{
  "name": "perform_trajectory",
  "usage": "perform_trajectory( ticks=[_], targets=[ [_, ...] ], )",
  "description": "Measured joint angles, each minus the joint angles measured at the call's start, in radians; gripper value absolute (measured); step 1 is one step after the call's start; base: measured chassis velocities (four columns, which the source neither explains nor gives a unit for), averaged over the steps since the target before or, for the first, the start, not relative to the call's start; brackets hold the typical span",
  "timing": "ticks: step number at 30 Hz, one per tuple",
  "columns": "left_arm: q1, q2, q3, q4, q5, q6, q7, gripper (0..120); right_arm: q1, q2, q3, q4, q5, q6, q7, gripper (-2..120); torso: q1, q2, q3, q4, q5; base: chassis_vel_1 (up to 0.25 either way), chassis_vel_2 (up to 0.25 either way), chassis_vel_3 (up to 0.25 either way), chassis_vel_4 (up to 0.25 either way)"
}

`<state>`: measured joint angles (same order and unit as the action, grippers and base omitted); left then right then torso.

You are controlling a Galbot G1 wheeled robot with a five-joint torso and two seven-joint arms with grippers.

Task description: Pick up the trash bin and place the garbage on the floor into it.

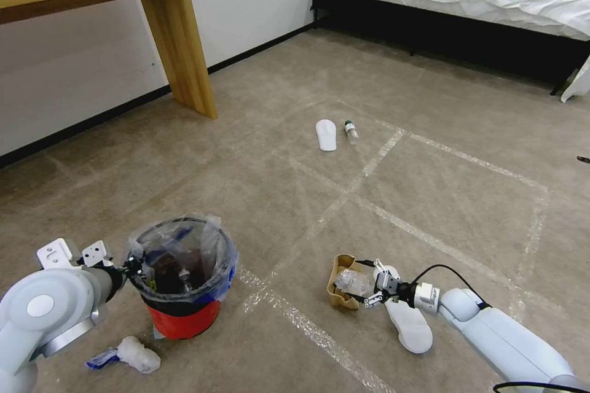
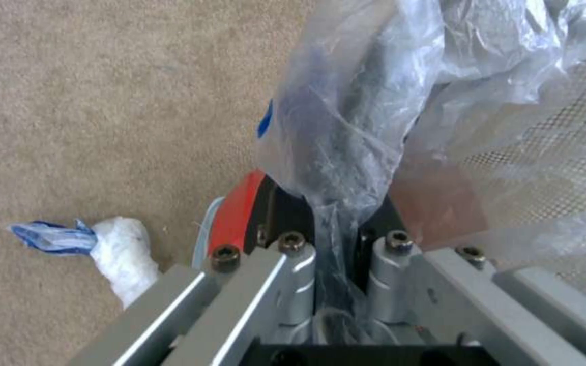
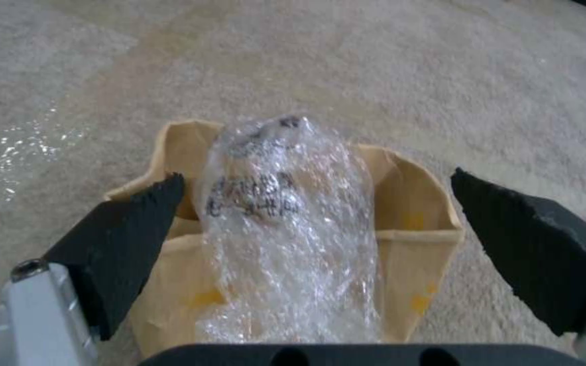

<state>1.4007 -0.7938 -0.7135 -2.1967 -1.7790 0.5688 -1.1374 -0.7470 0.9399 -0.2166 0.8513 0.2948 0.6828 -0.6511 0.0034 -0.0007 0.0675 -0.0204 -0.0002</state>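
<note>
Lower right, our spread right gripper (image 1: 373, 287) straddles one brown paper bag (image 1: 342, 288); two slippers (image 1: 326, 134) visible; left gripper (image 1: 130, 269) pinches the trash bin (image 1: 182, 276) liner.

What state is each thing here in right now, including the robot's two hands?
Left hand: shut on the trash bin's rim.
Trash bin: upright, bag-lined, partly filled.
Right hand: open, at the brown paper bag.
Brown paper bag: lying on the carpet, clear crinkled plastic on top.
Near slipper: flat, under the right arm.
Far slipper: flat, beside a lying bottle.
White wad: crumpled, beside the bin.
</note>
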Motion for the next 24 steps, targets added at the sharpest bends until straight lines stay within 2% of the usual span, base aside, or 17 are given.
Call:
perform_trajectory(
  ticks=[10, 17, 24],
  targets=[
    [0.0, 0.003, 0.002, 0.004, 0.0, 0.002, 0.001, 4, 0.003, 0.022, 0.002, -0.039, 0.011, 0.001, 0.0, 99, 0.0, 0.0, 0.0, 0.0, 0.0001, 0.0, 0.0, 0.0, 0.0],
    [-0.005, 0.004, 0.006, 0.009, 0.001, 0.003, 0.002, 4, 0.016, 0.036, 0.0, -0.064, 0.011, 0.002, -0.005, 92, 0.0, 0.0, 0.0, 0.0, 0.0001, 0.0, 0.0, 0.0, 0.0],
    [-0.007, 0.0, 0.013, 0.011, 0.005, 0.003, 0.004, 4, 0.026, 0.052, -0.005, -0.086, 0.011, 0.005, -0.007, 92, 0.0, 0.0, 0.0, 0.0, 0.0, 0.0, 0.0, 0.0, 0.0]
  ],
)
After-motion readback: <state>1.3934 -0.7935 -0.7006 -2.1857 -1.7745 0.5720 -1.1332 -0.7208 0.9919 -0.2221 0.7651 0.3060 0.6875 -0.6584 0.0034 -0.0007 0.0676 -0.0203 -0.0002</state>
